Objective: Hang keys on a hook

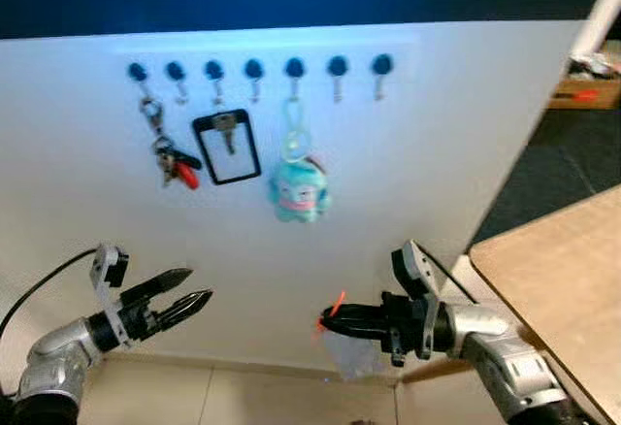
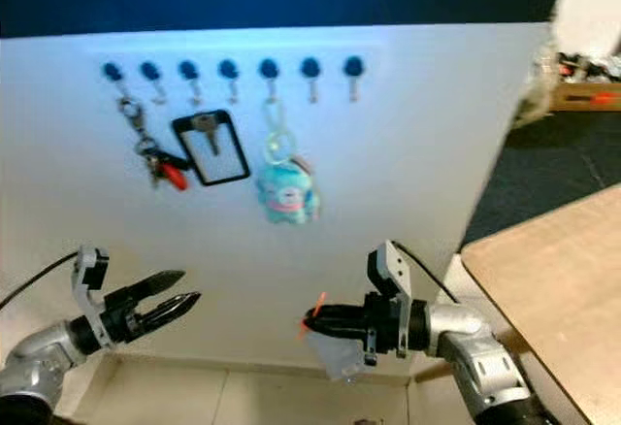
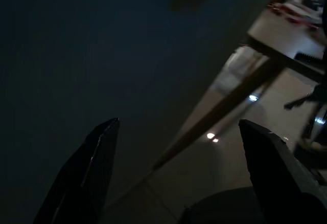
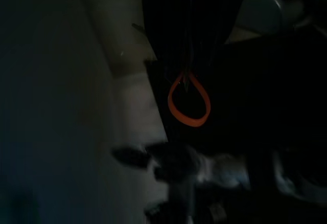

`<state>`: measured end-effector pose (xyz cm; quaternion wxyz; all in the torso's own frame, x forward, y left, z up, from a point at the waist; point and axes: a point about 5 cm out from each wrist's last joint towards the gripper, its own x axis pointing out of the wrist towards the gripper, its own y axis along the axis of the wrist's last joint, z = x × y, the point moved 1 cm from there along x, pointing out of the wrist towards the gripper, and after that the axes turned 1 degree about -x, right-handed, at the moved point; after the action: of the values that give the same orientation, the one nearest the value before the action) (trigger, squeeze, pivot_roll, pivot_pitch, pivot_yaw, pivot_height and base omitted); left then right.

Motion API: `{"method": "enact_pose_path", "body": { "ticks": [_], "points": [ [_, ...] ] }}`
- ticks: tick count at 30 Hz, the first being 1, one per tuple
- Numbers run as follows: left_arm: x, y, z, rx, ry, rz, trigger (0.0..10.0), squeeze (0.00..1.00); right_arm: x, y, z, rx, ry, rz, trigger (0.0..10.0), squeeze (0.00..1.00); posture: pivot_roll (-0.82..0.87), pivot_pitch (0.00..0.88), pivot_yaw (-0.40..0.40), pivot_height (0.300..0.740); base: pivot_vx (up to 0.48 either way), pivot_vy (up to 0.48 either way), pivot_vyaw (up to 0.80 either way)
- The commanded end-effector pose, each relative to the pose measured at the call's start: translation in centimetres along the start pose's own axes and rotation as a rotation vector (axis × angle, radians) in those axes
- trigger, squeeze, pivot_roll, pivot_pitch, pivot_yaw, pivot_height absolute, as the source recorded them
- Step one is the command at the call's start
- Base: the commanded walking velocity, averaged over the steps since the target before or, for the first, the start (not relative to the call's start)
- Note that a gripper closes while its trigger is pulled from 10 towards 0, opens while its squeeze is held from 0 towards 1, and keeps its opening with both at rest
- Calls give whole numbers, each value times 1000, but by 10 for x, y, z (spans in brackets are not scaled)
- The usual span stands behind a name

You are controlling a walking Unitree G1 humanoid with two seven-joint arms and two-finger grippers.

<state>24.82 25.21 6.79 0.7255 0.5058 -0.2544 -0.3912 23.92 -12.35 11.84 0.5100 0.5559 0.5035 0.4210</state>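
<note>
A row of several blue hooks (image 1: 254, 69) runs along the top of a white board (image 1: 408, 153). A key bunch with a red tag (image 1: 171, 160) hangs from the leftmost one. A black-framed card holder with a key (image 1: 226, 147) and a teal plush keychain (image 1: 299, 187) hang from hooks further right. My right gripper (image 1: 328, 325) is low in front of the board, shut on an orange loop (image 4: 188, 102) with a pale translucent tag (image 1: 351, 355) dangling under it. My left gripper (image 1: 190, 292) is low on the left, open and holding nothing.
A wooden table (image 1: 563, 270) juts in at the right, close to my right arm. A cluttered shelf (image 1: 587, 85) stands at the far right behind the board's edge. Beige floor tiles (image 1: 243, 396) lie below the board.
</note>
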Motion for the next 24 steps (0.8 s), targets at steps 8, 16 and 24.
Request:
{"method": "enact_pose_path", "body": {
  "ticks": [8, 16, 24],
  "points": [
    [-8, 15, 22, 47, -163, -47, 10000, 0, -1, 49, -5, -61, 18, 155, 10000, 0, -124, 52, 79, 740, 0, 0, 0],
    [-15, 31, 35, 106, -205, 19, 10000, 0, -14, 62, -1, -68, -55, 188, 10000, 0, -129, 58, 74, 740, 0, 0, 0],
    [-24, 58, 74, 193, -275, 209, 10000, 0, -28, 82, -8, -79, -82, 227, 10000, 0, -121, 62, 47, 740, 0, 0, 0]
  ]
}}
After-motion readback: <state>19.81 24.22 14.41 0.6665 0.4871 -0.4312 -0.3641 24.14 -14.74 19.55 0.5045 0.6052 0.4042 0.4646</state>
